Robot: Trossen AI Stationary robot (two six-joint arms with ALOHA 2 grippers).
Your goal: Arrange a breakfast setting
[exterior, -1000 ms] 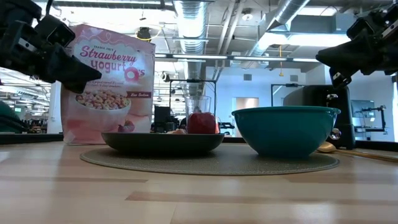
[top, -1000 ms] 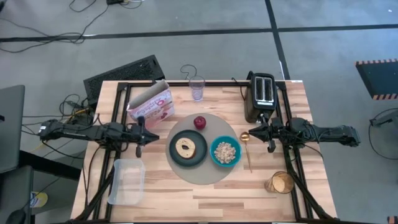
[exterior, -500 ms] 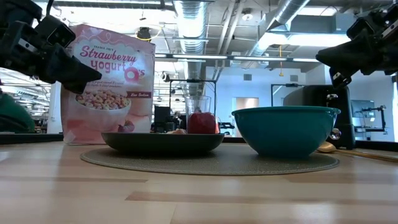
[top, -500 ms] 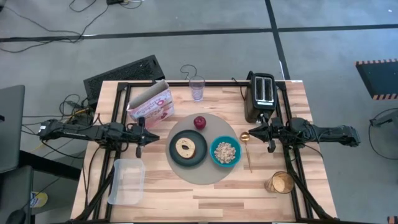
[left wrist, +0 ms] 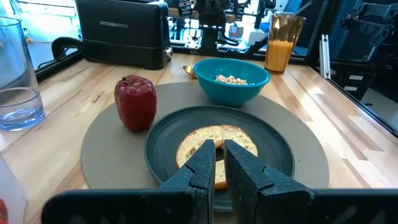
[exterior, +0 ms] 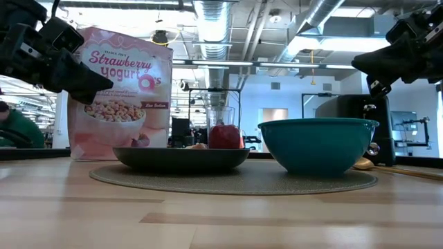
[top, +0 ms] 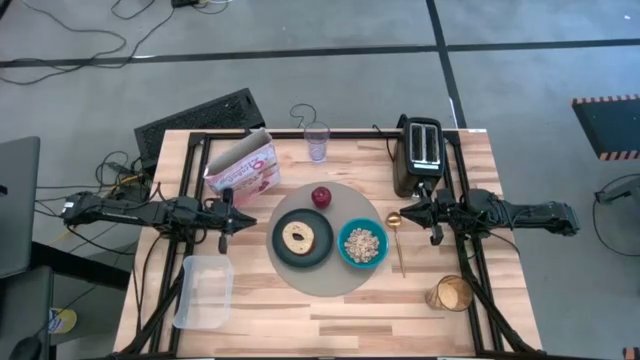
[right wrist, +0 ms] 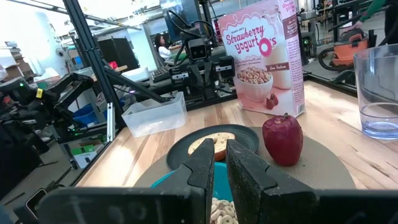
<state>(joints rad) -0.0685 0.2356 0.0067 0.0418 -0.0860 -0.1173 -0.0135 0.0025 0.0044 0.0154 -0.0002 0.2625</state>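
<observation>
A large round grey mat (top: 330, 276) lies at the table's middle. On it rest a dark grey plate (top: 281, 252) with round toasted bread (top: 298, 237), a teal bowl (top: 344, 252) of beige cereal (top: 363, 243), and a small red apple (top: 321, 196) at the mat's far edge. A gold spoon (top: 398, 243) lies on the table just right of the mat. My left gripper (top: 224, 243) hovers left of the mat, shut and empty, as the left wrist view (left wrist: 219, 146) shows. My right gripper (top: 436, 238) hovers right of the spoon, slightly open and empty, as the right wrist view (right wrist: 220, 144) shows.
A pink cereal box (top: 243, 170) stands at the far left, a clear glass (top: 317, 143) at the far middle, and a black toaster (top: 419, 152) at the far right. A clear plastic tub (top: 204, 290) lies near left. A glass of orange drink (top: 451, 293) stands near right.
</observation>
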